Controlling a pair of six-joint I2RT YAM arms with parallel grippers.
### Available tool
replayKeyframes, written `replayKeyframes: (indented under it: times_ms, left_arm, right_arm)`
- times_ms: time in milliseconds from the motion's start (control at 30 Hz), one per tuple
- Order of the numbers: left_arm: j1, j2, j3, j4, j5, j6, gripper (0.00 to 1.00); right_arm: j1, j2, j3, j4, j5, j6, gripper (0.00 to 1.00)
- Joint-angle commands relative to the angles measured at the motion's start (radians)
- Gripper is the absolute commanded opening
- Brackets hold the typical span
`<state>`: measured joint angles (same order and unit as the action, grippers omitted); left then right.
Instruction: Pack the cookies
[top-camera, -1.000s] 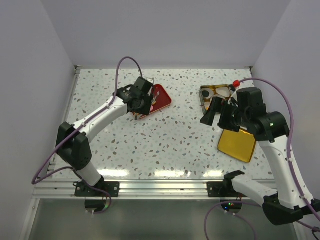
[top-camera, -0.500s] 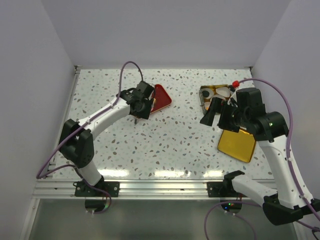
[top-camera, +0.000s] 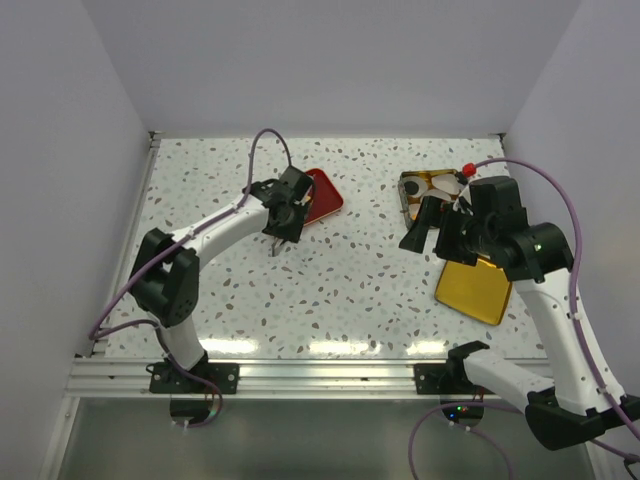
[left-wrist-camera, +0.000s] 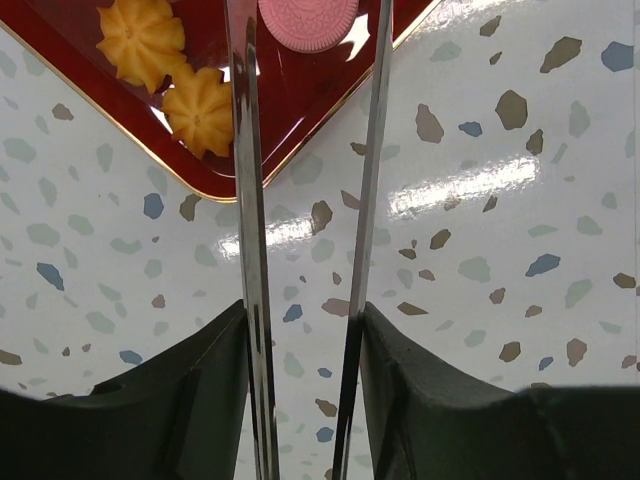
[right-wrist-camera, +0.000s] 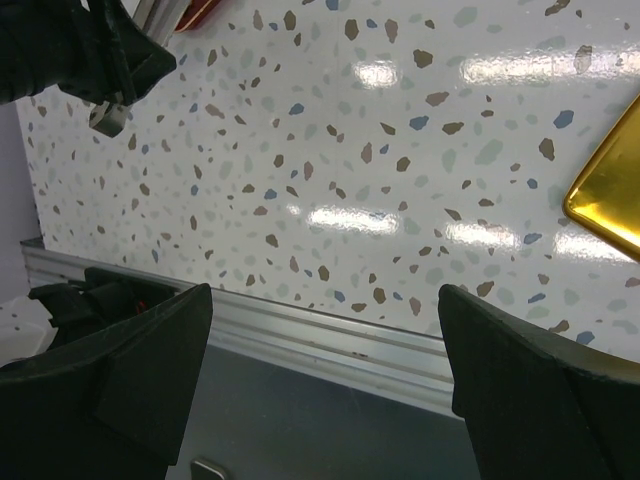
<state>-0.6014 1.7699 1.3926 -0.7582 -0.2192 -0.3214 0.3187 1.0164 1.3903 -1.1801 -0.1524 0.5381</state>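
Note:
A red tray (top-camera: 327, 194) lies left of centre on the table. In the left wrist view it (left-wrist-camera: 300, 100) holds two orange cookies (left-wrist-camera: 200, 108) and a pink cookie (left-wrist-camera: 308, 12). My left gripper (top-camera: 287, 214) is at the tray's near left corner. It (left-wrist-camera: 300, 320) is closing on metal tweezers (left-wrist-camera: 250, 200). Their two blades stand apart and reach over the tray edge, to either side of the pink cookie. My right gripper (top-camera: 428, 226) hangs wide open and empty above the table (right-wrist-camera: 325, 300). Dark cookies show in the open gold tin.
An open gold tin (top-camera: 410, 187) with white paper cups inside stands at the back right, partly hidden by the right arm. Its gold lid (top-camera: 472, 287) lies nearer, under the right arm, and also shows in the right wrist view (right-wrist-camera: 610, 190). White walls surround the table.
My left gripper with the tweezers has moved down and a little nearer along the tray's corner, and the left arm has swung round. The right arm has not moved.

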Motion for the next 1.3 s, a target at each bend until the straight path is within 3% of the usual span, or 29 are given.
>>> replayKeyframes:
  times_ms: [0,267,567,900,1267]
  left_arm:
    - [0.006,0.014,0.035,0.034,0.006,0.015,0.47]
    - [0.006,-0.004,0.114,0.019,-0.008,0.01,0.27]
    - [0.002,-0.029,0.348,0.059,0.09,0.033,0.27]
    - [-0.024,0.037,0.444,0.152,0.279,0.019,0.27]
    - [-0.144,0.195,0.531,0.322,0.411,-0.059,0.28]
  right_arm:
    - [-0.003,0.008,0.004,0.028,-0.007,-0.004,0.99]
    - [-0.001,0.01,0.012,0.023,0.008,-0.012,0.99]
    - [-0.001,0.024,0.088,0.011,0.014,0.0,0.99]
    - [-0.003,0.037,0.248,-0.059,0.047,0.025,0.99]
    - [-0.003,0.007,0.343,-0.167,0.05,0.039,0.99]
